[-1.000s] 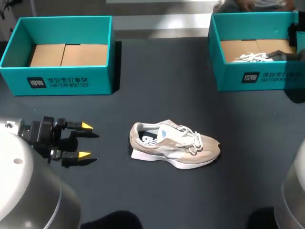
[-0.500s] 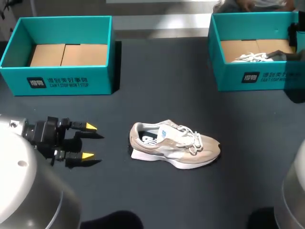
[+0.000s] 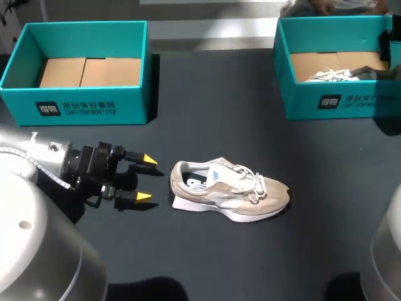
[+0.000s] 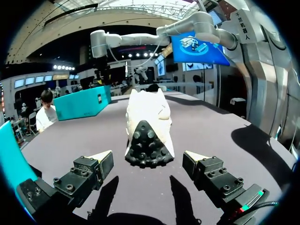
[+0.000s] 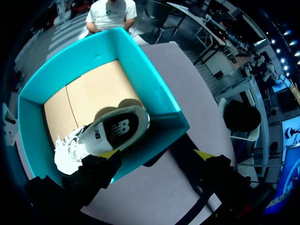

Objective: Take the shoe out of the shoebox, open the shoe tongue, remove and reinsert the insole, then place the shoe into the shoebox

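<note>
A beige shoe (image 3: 229, 191) with white laces lies on its sole in the middle of the dark table, heel toward my left arm. My left gripper (image 3: 146, 178) stands open just left of the heel, not touching it. In the left wrist view the shoe's heel (image 4: 147, 126) is straight ahead of the open left gripper (image 4: 147, 155), centred on the gap between the fingers. My right gripper (image 5: 156, 153) is open above the near wall of the right teal shoebox (image 5: 154, 89), which holds a second shoe (image 5: 108, 133).
An open teal shoebox (image 3: 81, 103) with a cardboard floor stands at the back left. The right teal shoebox (image 3: 338, 100) stands at the back right with its own shoe (image 3: 332, 75) inside. Bare table lies in front of the beige shoe.
My left gripper has moved right, toward the shoe's heel, staying open. The shoe and the boxes have not moved.
</note>
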Controlling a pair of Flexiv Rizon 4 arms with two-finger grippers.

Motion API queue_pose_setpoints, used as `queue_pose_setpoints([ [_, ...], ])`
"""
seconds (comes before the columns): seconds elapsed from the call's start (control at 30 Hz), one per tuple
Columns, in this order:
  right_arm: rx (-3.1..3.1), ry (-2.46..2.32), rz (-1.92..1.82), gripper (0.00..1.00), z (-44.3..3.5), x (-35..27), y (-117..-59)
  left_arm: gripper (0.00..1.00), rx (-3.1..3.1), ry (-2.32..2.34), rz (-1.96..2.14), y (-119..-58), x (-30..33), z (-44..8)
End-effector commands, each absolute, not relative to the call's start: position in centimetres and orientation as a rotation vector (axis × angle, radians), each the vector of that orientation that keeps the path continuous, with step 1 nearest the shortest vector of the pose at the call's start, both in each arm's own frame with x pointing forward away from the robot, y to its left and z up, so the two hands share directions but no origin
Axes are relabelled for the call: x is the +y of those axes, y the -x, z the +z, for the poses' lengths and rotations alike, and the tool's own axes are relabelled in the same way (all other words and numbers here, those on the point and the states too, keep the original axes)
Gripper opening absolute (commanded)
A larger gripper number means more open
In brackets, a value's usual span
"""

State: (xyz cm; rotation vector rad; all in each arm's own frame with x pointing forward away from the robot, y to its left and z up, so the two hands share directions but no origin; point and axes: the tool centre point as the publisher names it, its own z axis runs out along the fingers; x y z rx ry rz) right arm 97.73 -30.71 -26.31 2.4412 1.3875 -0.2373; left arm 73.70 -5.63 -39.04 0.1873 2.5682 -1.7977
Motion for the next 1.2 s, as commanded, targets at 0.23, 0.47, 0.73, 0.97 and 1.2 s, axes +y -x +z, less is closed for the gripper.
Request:
queue_pose_setpoints([
  [0.23, 1.388, -2.441, -0.235, 1.00, -26.3, -30.7, -97.7, 1.00, 2.596, -0.232, -1.841, -73.5, -8.3, -39.7],
  [0.47, 1.388, -2.441, -0.235, 1.00, -26.3, -30.7, -97.7, 1.00, 2.604, -0.235, -1.833, -73.0, -9.6, -40.3],
  [0.73, 1.388, -2.441, -0.235, 1.00, -26.3, -30.7, -97.7, 1.00, 2.597, -0.250, -1.838, -73.4, -11.0, -40.4],
  [0.97, 1.388, -2.441, -0.235, 1.00, -26.3, -30.7, -97.7, 1.00, 2.596, -0.280, -1.853, -73.1, -12.1, -40.5],
  [1.2, 1.388, -2.441, -0.235, 1.00, -26.3, -30.7, -97.7, 1.00, 2.592, -0.268, -1.861, -73.1, -13.1, -41.3],
])
